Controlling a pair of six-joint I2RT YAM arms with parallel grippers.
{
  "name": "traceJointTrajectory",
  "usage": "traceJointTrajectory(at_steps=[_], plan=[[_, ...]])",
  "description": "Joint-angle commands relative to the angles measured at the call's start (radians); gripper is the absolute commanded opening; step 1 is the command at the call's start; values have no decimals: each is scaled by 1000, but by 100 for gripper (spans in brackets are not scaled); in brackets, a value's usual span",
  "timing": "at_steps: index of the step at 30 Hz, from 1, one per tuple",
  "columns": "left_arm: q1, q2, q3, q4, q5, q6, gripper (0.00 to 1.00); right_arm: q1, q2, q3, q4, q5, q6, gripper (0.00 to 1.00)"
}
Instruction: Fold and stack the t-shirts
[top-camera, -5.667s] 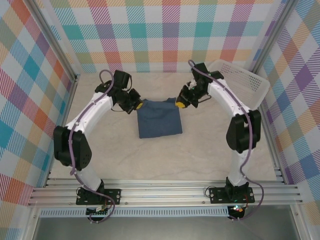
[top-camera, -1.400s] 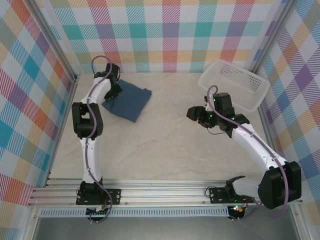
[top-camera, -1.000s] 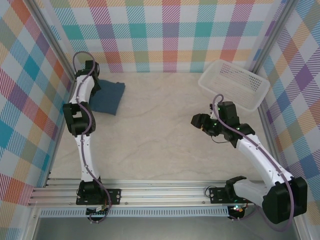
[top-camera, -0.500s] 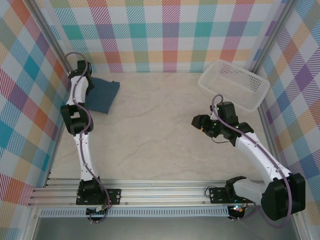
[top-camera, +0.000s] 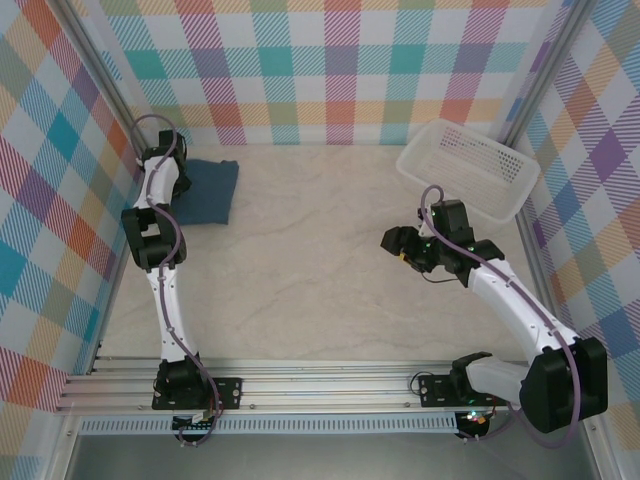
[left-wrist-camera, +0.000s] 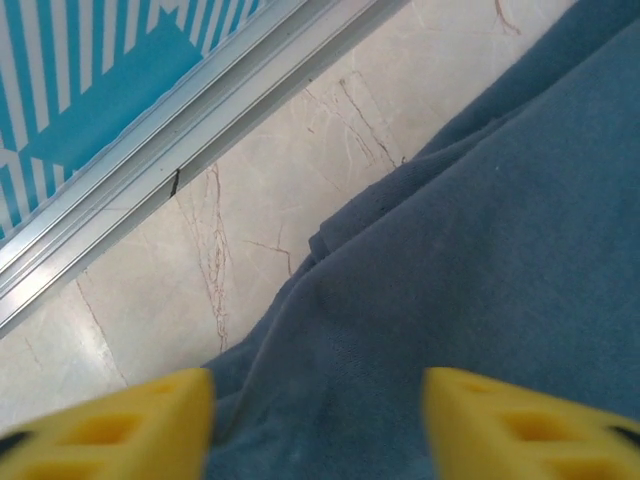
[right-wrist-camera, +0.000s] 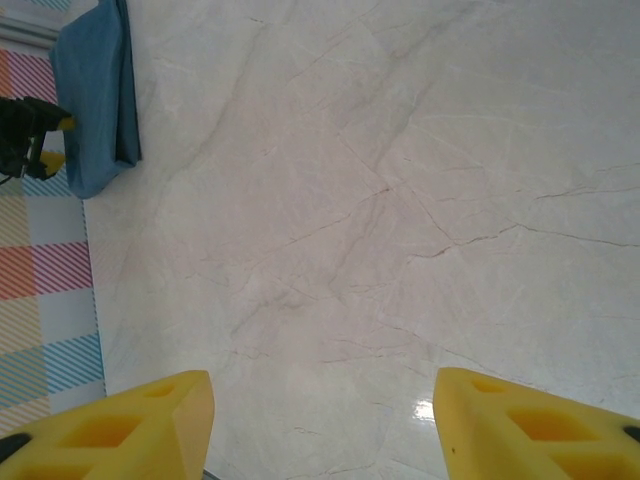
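I have the folded teal t-shirt (top-camera: 207, 189) lying in the tabletop's (top-camera: 320, 290) far-left corner. My left hand (left-wrist-camera: 315, 408) hovers low over it, fingers apart. My right hand (right-wrist-camera: 325, 405) is also spread, over bare marble. If a finger snags the cloth as I pull away, the fold could come undone.

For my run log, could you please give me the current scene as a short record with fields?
t-shirt: dark teal-blue, folded, at the far left corner of the table
left gripper: open, over the t-shirt's edge nearest the left wall
right gripper: open, over bare table, right of centre
basket: white perforated plastic, far right corner
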Motion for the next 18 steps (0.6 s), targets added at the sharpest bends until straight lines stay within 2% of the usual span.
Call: traceJointTrajectory(at_steps=[1,3,4,5,7,9,11,13,16,18], plan=[[4,-152,26,-8,-37,-62,100,-4,-32,72,-67,44,-39,62],[-8,-225,25,-18,-29,-79,100,-4,-36,112,-113,89,-52,67],[-17,-264,21,-28,-17,-85,100,-5,-39,131,-133,112,-55,95],[-27,-327,-2,-35,10,-90,100,-6,-40,154,-155,143,-64,100],[-54,-484,-143,41,98,-73,100,-7,-35,217,-216,220,-89,100],[-81,-723,-470,271,239,-56,100,-7,-33,290,-282,329,-127,100],[-126,-929,-726,466,283,-60,100,-7,-39,344,-311,438,-173,100],[-201,-1081,-875,478,208,-56,100,-8,-43,375,-332,570,-202,100],[-375,-1288,-1076,411,-87,-98,100,-8,-82,309,-306,807,-219,100],[-522,-1414,-1237,407,-306,-93,100,-19,-163,154,-138,850,-336,100]])
